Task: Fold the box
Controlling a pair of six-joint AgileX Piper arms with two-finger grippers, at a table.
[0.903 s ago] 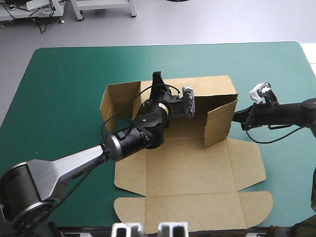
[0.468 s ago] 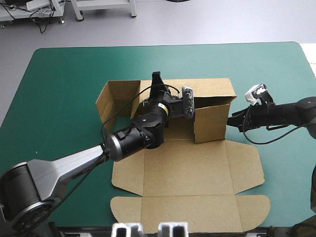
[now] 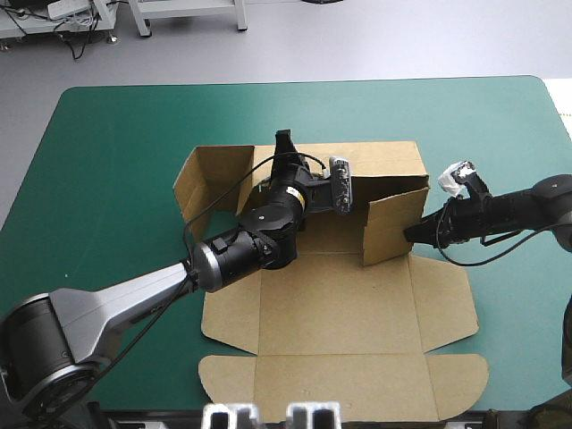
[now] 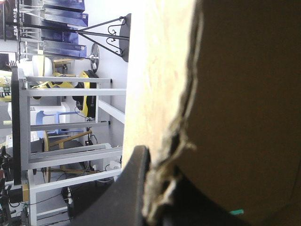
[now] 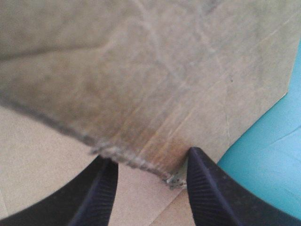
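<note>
Right, the brown cardboard box (image 3: 340, 304) sits mid-table on the smooth teal-green cover (image 3: 116, 161), base and lid panels flat, and my left gripper (image 3: 284, 143) pinches the raised back wall (image 3: 384, 161) between its black fingers (image 4: 134, 188). My right gripper (image 3: 413, 234), partly open, noses the outside of the right side wall (image 3: 393, 223). I'd push that wall square, low near its crease, steadying the back so the board doesn't skid.

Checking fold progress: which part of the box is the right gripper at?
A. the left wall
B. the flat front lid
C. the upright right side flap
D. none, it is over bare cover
C: the right gripper is at the upright side flap of the box, the flap's edge between its open fingers.
</note>
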